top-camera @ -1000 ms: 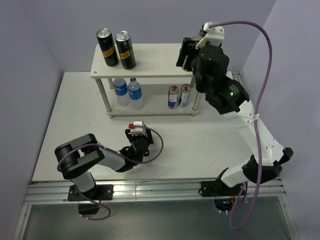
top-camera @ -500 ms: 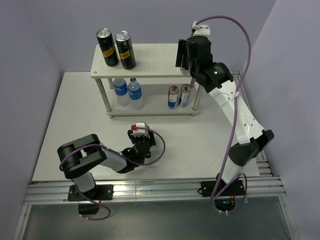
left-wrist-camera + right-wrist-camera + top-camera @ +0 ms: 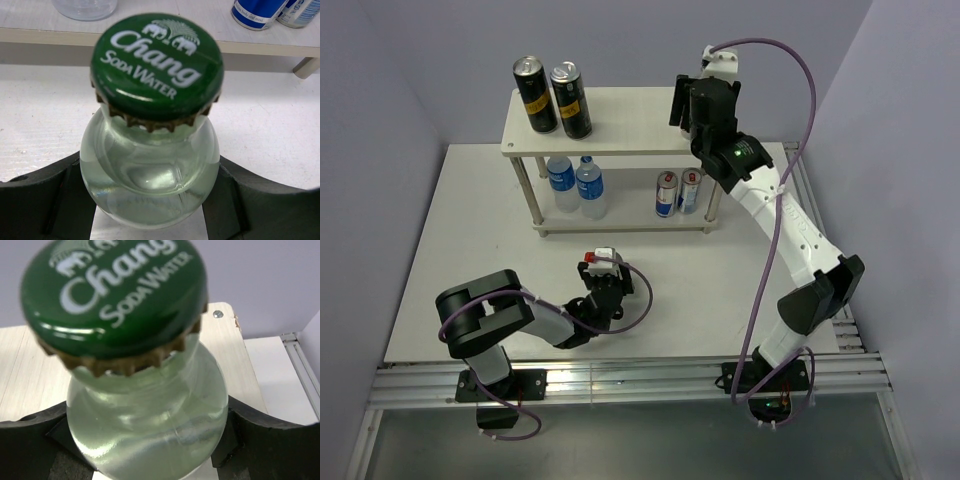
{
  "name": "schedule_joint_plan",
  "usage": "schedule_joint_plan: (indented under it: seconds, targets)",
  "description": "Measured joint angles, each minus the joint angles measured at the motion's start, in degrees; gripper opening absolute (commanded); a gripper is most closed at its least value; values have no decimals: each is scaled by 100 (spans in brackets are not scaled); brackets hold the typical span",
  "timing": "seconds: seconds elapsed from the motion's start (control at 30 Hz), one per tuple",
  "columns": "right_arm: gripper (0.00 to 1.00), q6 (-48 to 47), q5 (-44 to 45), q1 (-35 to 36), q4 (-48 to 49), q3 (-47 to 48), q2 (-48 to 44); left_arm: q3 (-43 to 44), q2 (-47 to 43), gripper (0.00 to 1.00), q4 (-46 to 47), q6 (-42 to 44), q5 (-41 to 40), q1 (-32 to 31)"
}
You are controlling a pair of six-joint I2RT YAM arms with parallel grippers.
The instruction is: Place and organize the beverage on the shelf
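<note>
Near the front of the white desk [image 3: 470, 250], the left gripper [image 3: 150, 200] clamps a green-capped Chang soda water bottle [image 3: 157, 75], short of the cream two-tier shelf [image 3: 620, 151]. Beyond, the right gripper [image 3: 145, 445] clamps a second Chang bottle [image 3: 120, 295] over the right end of the top board [image 3: 630, 120]. Two black yellow-marked cans [image 3: 537, 95] stand at its left end, two water bottles [image 3: 563, 180] and two blue-and-silver cans [image 3: 666, 193] on the lower board [image 3: 630, 216].

Cream-white two-tier shelf [image 3: 630, 132], upright. Two black cans [image 3: 570, 102] are stood at the left end of its top board, and two water bottles [image 3: 588, 188] are stood on the lower board beneath. The first green-capped bottle [image 3: 150, 150] is held upright in front of the shelf; the second green-capped bottle [image 3: 145, 410] is held at the top board's right end.
</note>
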Motion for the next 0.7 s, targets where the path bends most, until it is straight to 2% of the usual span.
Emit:
schedule_joint_plan:
  seconds: [0.23, 0.3, 0.33, 0.43, 0.7]
  targets:
    - [0, -109, 282, -4, 778, -407, -39, 0, 0, 0, -2, 2, -2, -9]
    - [15, -111, 323, -7, 938, -494, -55, 0, 0, 0, -2, 2, -2, -9]
    - [33, -111, 337, -7, 1016, -551, -72, 0, 2, 0, -2, 2, -2, -9]
    - [54, -107, 348, -7, 1231, -748, -170, 0, 9, 0, 2, 2, -2, -9]
    - [69, -101, 321, -9, 1523, -1012, -299, 44, 46, 0, 0, 7, -13, -44]
